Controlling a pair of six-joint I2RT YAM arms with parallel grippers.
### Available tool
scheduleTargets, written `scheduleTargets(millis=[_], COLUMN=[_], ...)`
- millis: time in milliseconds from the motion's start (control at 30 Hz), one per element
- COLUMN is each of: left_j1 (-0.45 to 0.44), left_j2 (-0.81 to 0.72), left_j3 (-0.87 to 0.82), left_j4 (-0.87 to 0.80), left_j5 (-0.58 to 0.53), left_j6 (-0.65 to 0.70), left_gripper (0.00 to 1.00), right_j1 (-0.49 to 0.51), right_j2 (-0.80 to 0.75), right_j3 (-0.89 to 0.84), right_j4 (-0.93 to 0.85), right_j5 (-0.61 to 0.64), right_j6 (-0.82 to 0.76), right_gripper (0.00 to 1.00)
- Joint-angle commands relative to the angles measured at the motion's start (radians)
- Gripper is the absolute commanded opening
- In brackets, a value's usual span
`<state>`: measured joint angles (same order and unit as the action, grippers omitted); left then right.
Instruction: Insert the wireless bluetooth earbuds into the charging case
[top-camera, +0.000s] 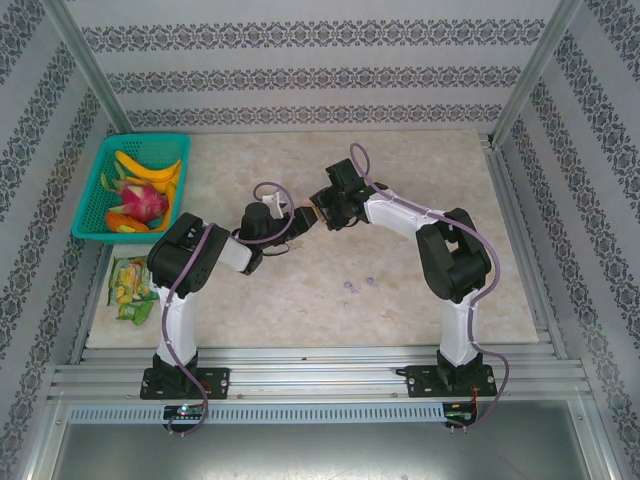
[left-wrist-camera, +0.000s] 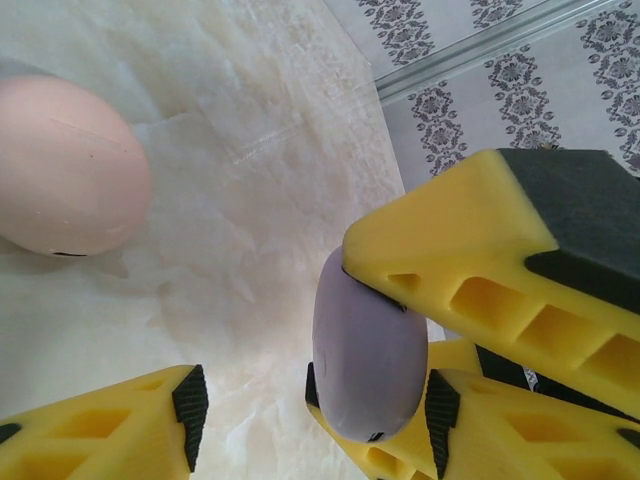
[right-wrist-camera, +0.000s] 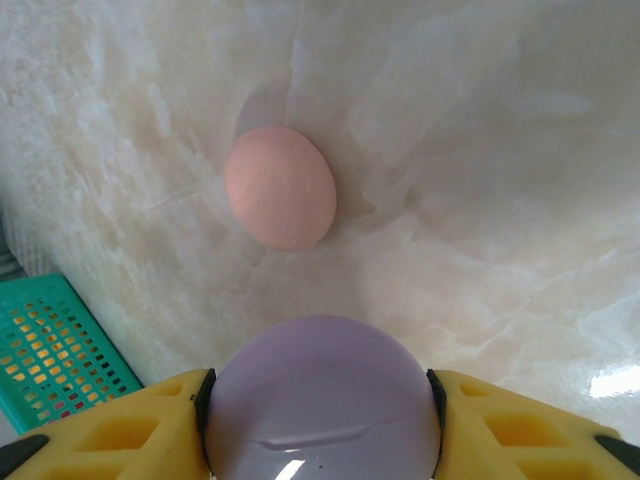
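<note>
Two cases: the right tool (right-wrist-camera: 320, 405) grips the purple case (right-wrist-camera: 322, 365), the left tool (left-wrist-camera: 315, 405) stands partly open near it, and the pink case (right-wrist-camera: 280, 188) lies on the counter (right-wrist-camera: 490, 150).

A pale marbled tabletop (top-camera: 400, 180) carries a teal plastic basket (top-camera: 148, 137) far left, a green snack packet (top-camera: 130, 287), and a smooth pink egg-shaped case (right-wrist-camera: 280, 187).

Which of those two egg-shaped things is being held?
The purple one, clamped in the right gripper; the pink one lies free on the table.
</note>
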<state>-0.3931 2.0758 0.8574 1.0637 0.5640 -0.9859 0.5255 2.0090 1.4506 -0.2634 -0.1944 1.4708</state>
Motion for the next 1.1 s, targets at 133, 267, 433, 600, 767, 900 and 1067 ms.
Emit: scheduleTargets(millis=[133,267,433,600,767,900,1067], left_j1=[-0.012,-0.012,-0.013,-0.016,-0.016,-0.019,-0.023], left_j2=[0.012,0.019,0.031,0.041,0.045,0.049,0.059], left_j3=[0.034,0.044,0.054,0.066,0.077,0.078,0.072], left_j4=[0.053,0.051,0.055,0.056,0.058,0.064,0.095], left_j5=[-0.012,-0.010,-0.010,-0.013,-0.012,-0.022,-0.056], left_j6=[-0.011,-0.011,-0.017,-0.022,-0.026,-0.030,-0.052], left_gripper=[0.58,0.55,0.54,0.51,0.51,0.54,0.53], right_j1=[0.001,0.003,0.007,0.008,0.009,0.010,0.011], right_j2=[-0.007,-0.007,-0.003,-0.001,0.001,0.005,0.004], right_j3=[-0.024,-0.031,-0.030,-0.035,-0.039,-0.040,-0.055], right_j4=[0.030,0.036,0.039,0.045,0.051,0.058,0.085], right_j5=[-0.018,-0.020,-0.025,-0.028,-0.028,-0.031,-0.034], right_j6=[0.023,0.026,0.027,0.032,0.037,0.043,0.069], right_gripper=[0.51,0.51,0.51,0.50,0.50,0.50,0.50])
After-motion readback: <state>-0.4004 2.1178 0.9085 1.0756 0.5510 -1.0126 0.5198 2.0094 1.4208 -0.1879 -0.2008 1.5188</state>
